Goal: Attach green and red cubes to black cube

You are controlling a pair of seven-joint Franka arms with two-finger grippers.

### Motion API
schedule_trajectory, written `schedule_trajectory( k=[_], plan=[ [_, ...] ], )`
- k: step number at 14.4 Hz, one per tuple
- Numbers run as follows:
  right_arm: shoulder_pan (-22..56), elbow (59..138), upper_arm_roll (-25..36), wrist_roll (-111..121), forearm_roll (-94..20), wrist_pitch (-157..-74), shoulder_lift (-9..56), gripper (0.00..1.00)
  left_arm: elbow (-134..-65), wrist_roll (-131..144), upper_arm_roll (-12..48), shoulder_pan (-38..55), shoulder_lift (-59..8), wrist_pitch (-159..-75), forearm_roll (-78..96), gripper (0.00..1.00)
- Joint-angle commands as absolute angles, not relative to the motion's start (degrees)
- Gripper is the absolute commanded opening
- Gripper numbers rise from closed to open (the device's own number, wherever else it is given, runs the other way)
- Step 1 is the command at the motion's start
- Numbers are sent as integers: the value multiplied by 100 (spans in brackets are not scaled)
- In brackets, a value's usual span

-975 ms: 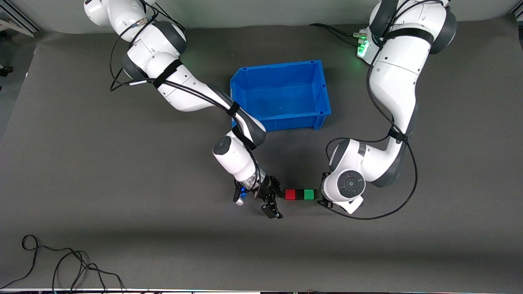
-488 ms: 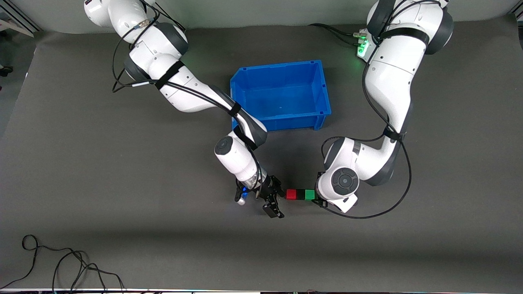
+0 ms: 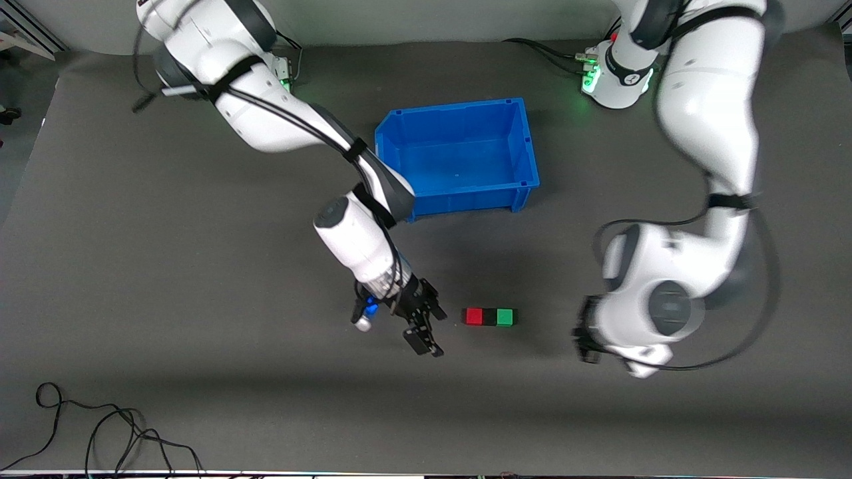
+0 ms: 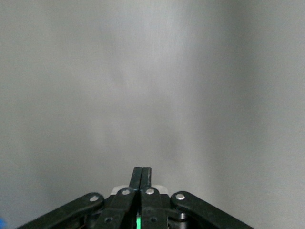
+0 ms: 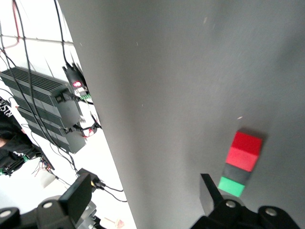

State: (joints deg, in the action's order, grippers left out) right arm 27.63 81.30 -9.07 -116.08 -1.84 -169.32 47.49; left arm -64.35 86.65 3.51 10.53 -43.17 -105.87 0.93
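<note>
Cubes joined in a row on the grey table [image 3: 200, 399]: red cube [image 3: 473, 317], black cube [image 3: 489, 317] and green cube [image 3: 505, 317] touch side by side, nearer the front camera than the blue bin [image 3: 459, 193]. The right gripper [image 3: 421, 322], fingers spread and empty, hangs just beside the red end. The left gripper [image 3: 587, 338], clenched on nothing, is blurred well out beyond the green end. Both should probably lift straight clear, not brushing the row.
</note>
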Motion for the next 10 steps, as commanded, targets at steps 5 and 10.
schedule_trajectory(
  k=[5, 10],
  plan=[
    [2690, 10556, -510, -10215, -88, -15133, 2165, 100, -6434, 4033, 360, -43, -2858, -8380, -139, 0],
    [2295, 10556, -475, -8379, -88, -12924, 995, 100, -6425, 1901, 360, -228, -2225, -7733, -800, 0]
  ],
)
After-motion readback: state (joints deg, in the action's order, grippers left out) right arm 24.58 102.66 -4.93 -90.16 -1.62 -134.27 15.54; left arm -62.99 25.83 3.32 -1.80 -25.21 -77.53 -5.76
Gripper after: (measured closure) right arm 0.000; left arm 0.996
